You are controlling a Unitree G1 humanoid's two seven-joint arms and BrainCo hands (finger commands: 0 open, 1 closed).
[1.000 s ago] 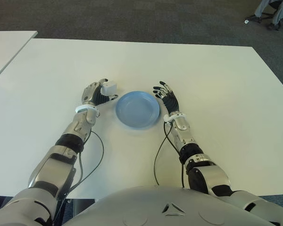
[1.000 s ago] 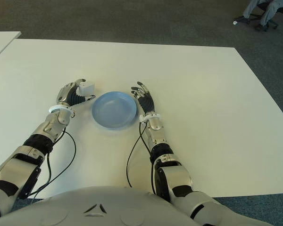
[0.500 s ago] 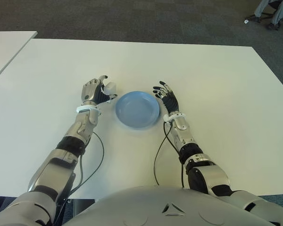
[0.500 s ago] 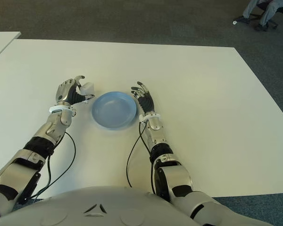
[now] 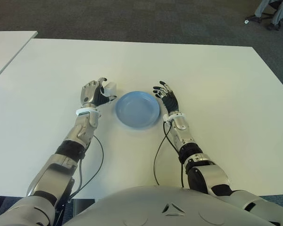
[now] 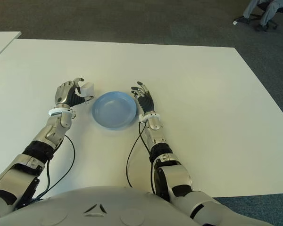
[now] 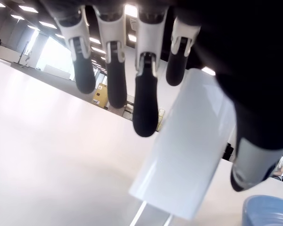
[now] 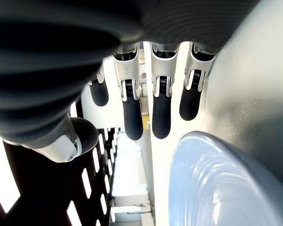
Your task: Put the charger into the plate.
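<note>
One white charger (image 5: 109, 87) sits pinched in the left hand (image 5: 93, 92), just left of the plate (image 5: 137, 109) rim. One plate, with bare table (image 5: 217, 84) all around; the right hand (image 5: 167, 99) shows at its right edge, fingers spread, holding nothing.

there is one white charger (image 5: 109, 87), one blue plate (image 5: 137, 108) just to the right of it, and two robot hands: the left hand (image 5: 93, 92) on the plate's left side and the right hand (image 5: 166, 98) on the plate's right side. two white tables show, the main table (image 5: 217, 94) bearing the plate and a second table (image 5: 7, 44) off to the plate's far left. two black cables (image 5: 158, 155) trail from the forearms, one on each side near of the plate.
</note>
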